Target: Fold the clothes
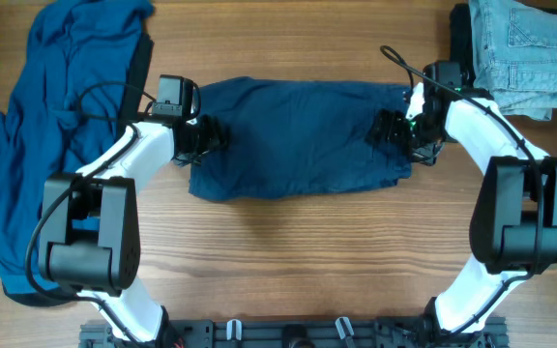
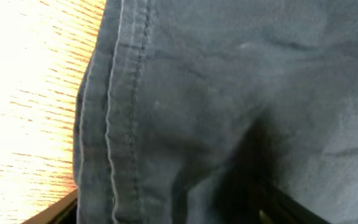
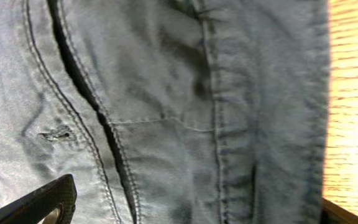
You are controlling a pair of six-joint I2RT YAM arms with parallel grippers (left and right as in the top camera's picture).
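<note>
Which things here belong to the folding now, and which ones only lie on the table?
In work: navy garment, left hand, right hand.
Only lying there: blue clothes, pale jeans, both at the far ends of the table.

**Even light overhead, harsh contrast at the wrists**

Overhead: bright and evenly lit from above, with only soft, short shadows on the table (image 1: 288, 242) beneath the arms. Sharp from edge to edge, without glare. Left wrist: blown out almost to white along the table strip at the left. Dim and slightly soft across the dark navy piece (image 2: 229, 81), with a deep black shadow low at centre. Right wrist: crisp on the seams and stitching of the same cloth, though washed to a pale grey by the exposure. Overexposed again on the table strip at the right, and dark in the bottom corners.
</note>
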